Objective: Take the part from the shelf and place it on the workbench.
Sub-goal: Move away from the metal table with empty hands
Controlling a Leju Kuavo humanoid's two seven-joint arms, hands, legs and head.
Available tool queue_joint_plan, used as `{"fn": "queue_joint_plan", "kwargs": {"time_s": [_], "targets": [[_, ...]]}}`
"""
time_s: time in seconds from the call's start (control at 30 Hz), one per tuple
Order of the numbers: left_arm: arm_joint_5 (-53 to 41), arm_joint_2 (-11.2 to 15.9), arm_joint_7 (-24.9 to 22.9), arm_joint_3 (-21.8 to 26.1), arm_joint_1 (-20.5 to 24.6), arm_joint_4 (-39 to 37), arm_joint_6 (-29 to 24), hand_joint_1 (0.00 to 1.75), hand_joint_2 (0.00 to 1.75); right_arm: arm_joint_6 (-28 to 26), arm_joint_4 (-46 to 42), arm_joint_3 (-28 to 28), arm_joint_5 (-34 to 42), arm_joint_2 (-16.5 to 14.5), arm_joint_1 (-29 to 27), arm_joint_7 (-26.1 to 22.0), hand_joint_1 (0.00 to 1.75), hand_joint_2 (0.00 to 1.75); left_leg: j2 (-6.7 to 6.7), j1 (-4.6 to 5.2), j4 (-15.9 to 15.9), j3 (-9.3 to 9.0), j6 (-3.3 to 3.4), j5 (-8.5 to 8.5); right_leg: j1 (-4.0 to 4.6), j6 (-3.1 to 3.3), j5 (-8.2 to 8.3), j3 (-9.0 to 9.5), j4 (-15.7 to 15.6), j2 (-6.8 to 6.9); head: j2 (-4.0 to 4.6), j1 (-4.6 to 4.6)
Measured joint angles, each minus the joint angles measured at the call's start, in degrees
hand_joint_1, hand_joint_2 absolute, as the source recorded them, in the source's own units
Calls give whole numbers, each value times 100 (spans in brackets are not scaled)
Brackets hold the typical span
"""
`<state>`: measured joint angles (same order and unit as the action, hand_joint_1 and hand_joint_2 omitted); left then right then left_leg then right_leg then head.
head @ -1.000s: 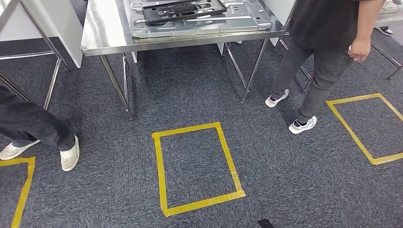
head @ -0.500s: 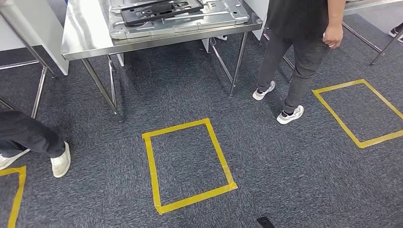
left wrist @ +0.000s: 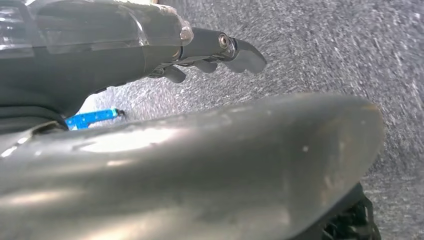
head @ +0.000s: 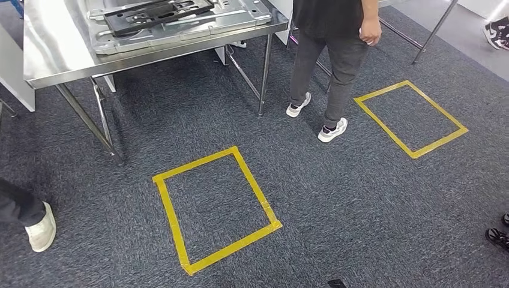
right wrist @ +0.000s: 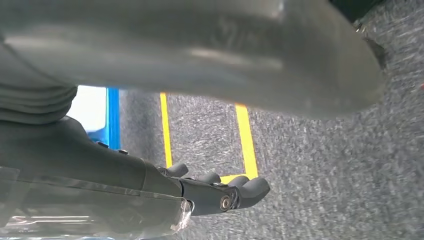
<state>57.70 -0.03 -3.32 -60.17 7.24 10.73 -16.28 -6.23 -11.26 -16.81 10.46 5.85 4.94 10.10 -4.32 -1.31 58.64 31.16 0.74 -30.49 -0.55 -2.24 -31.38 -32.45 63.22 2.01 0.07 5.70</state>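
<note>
Carpet (head: 360, 198): dark grey-blue, speckled. Floor tape (head: 213, 210): yellow, in rectangular outlines. Worktop (head: 54, 42): bright silver steel. Tray (head: 180, 27): silver. Part (head: 156, 12): black. Person (head: 330, 54): black clothes, white shoes.

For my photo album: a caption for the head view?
A steel table, taped floor squares and a person standing by.

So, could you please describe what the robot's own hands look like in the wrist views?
The left hand has dark grey, rounded fingers with a small silver screw at a joint, behind a clear glossy plastic wrap. The right hand looks the same: dark fingers, silver screw, clear wrap.
</note>
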Motion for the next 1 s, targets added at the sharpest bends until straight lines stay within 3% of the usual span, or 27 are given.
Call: {"fn": "queue_joint_plan", "kwargs": {"time_s": [0.07,0.1,0.17,0.23,0.3,0.37,0.4,0.47,0.53,0.6,0.67,0.7,0.77,0.8,0.87,0.9,0.93,1.0], "targets": [[-2,-1,1,0,6,0,0,0,0,-8,2,0,18,5,19,1,0,0,-112,16,-1,2,-53,3,60,72,148,254,-557,221,0,22],[-4,-1,2,0,6,1,0,0,0,-11,2,0,26,5,24,0,0,0,-171,22,-6,1,-86,9,91,110,130,270,-636,263,0,14],[-5,-2,2,0,10,2,0,0,0,-16,3,0,31,7,10,0,0,0,-241,17,-24,-17,-155,9,93,194,166,250,-679,165,0,-9],[-9,-2,4,0,20,4,0,0,0,-17,8,0,34,8,-4,-1,0,0,75,0,124,30,-207,-133,67,278,233,267,-754,57,0,-53],[-12,1,8,0,12,4,0,0,0,-17,13,0,36,6,11,-1,0,0,445,-5,708,293,-219,-481,62,334,277,261,-788,-64,0,-126],[-12,4,9,0,-10,4,0,0,0,-15,14,0,40,3,23,-1,0,0,480,13,1372,610,-210,-738,81,353,284,241,-770,-216,0,-191],[-12,4,10,0,-17,4,0,0,0,-16,15,0,44,1,17,-1,0,0,473,20,1488,675,-205,-716,88,356,282,235,-753,-294,0,-218],[-12,4,19,0,-20,4,0,0,0,-18,17,0,57,1,4,-2,0,0,521,24,1092,503,-188,-367,84,338,261,225,-695,-456,0,-250],[-13,5,32,0,-18,4,0,0,0,-25,17,0,78,0,8,-19,0,0,825,-5,423,191,-156,-67,70,285,212,181,-591,-607,0,-267],[-14,7,43,-1,-17,4,0,0,0,-36,17,0,93,-1,21,-46,0,0,1013,-15,153,69,-112,-41,50,215,187,103,-514,-750,0,-259],[-15,10,54,-2,-19,3,0,0,0,-40,17,0,102,-4,19,-60,0,0,880,-4,130,61,-58,-45,25,154,208,48,-509,-905,0,-242],[-15,14,65,-2,-17,2,0,0,0,-39,17,0,107,-5,11,-64,0,0,798,-8,118,54,-30,-38,25,127,192,20,-480,-872,0,-235],[-16,14,93,-2,-13,2,0,0,0,-43,18,1,115,2,13,-78,0,0,613,-23,96,45,17,-29,33,68,-3,-155,-149,-601,0,-163],[-17,14,106,-2,-17,1,1,0,0,-44,18,1,122,3,22,-87,0,0,504,-16,94,44,32,-34,35,34,-179,-322,182,-410,0,-114],[-18,15,114,-2,-33,1,2,0,0,-43,16,1,137,-4,32,-96,0,0,291,1,95,44,48,-54,11,-12,-467,-672,893,-251,0,-42],[-19,17,115,-2,-35,0,2,0,0,-42,16,0,143,-9,21,-97,0,0,195,9,96,40,47,-66,2,-17,-482,-749,1061,-222,0,-25],[-18,19,116,-2,-32,0,2,0,0,-41,17,0,145,-13,5,-97,0,0,114,17,96,31,45,-78,-2,-8,-384,-719,1013,-201,0,-9],[-19,16,117,-2,-19,1,2,0,0,-43,19,0,144,-7,-17,-97,0,0,-16,30,93,-1,29,-100,28,64,12,-377,329,-84,0,17]]}}
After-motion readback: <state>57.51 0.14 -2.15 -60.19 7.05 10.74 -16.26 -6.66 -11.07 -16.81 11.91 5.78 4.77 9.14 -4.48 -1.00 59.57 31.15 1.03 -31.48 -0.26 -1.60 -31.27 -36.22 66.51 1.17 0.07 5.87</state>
